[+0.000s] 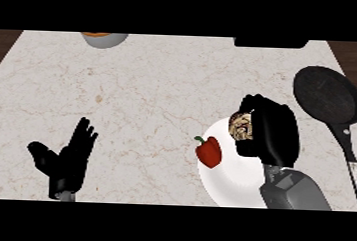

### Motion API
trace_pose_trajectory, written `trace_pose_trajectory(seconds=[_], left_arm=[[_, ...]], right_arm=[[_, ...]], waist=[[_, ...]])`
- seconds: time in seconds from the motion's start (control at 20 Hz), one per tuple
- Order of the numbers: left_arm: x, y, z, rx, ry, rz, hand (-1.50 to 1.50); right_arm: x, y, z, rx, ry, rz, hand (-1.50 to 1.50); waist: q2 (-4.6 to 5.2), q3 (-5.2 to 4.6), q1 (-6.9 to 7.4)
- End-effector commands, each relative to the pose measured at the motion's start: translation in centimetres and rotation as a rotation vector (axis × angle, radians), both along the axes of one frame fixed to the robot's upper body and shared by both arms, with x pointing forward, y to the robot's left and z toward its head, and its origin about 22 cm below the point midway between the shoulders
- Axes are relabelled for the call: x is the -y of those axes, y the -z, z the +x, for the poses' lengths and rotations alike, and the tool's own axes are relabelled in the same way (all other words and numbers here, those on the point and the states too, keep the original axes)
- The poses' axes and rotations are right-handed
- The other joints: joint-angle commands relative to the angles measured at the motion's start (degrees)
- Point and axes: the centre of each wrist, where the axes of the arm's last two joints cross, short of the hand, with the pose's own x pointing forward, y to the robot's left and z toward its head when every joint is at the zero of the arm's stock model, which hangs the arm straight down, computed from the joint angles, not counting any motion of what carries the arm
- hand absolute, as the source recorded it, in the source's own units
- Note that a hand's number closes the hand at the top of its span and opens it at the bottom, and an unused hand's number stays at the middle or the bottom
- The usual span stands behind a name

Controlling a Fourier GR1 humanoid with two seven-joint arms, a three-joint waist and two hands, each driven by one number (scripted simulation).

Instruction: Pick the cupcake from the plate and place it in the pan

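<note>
On a marble counter, the robot's right hand (268, 133) curls over a cupcake (241, 126) on the far side of a white plate (231, 187), fingers closing around it. A red pepper (208, 151) lies to its left. The cupcake looks light, soft and crumbly, best held low around its sides. The black pan (329, 94) waits far right. The left hand (65, 157) rests open, near left.

Single head view, looking steeply down on the worktop (138, 91) from the robot's side. Forearms enter from the lower edge. Far worktop edge sits beyond the frame's top; side edges visible at upper left and right.
</note>
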Motion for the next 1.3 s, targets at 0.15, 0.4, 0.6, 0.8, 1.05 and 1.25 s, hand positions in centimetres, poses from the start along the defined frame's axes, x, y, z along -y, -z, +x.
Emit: trace_pose_trajectory(seconds=[0.15,0.4,0.6,0.8,1.05,1.25], left_arm=[[-1.1,-1.0,1.3,-0.002,0.019,-0.006,0.00],[0.9,1.1,1.0,-0.006,0.012,-0.022,0.00],[0.2,-0.9,-0.4,-0.030,0.013,-0.024,0.00],[0.5,-0.4,-0.9,-0.015,0.027,0.006,0.00],[2.1,-1.1,0.3,-0.021,0.027,-0.019,0.00],[0.8,-1.5,1.8,-0.004,0.038,0.005,0.00]], right_arm=[[0.6,-4.9,-1.0,0.110,0.111,0.086,1.50],[6.2,-3.6,3.6,0.119,0.181,0.199,1.50],[10.5,-3.2,5.2,0.130,0.192,0.222,1.50],[12.4,-2.3,8.3,0.176,0.248,0.161,1.50],[18.4,0.0,10.2,0.192,0.281,0.116,1.50],[21.4,1.6,11.8,0.178,0.320,0.127,1.50]], waist=[[0.37,-0.14,0.47],[0.66,-0.11,0.81],[0.59,-0.07,1.16],[0.62,-0.09,1.45],[0.81,-0.04,1.77],[1.30,0.03,2.72]])
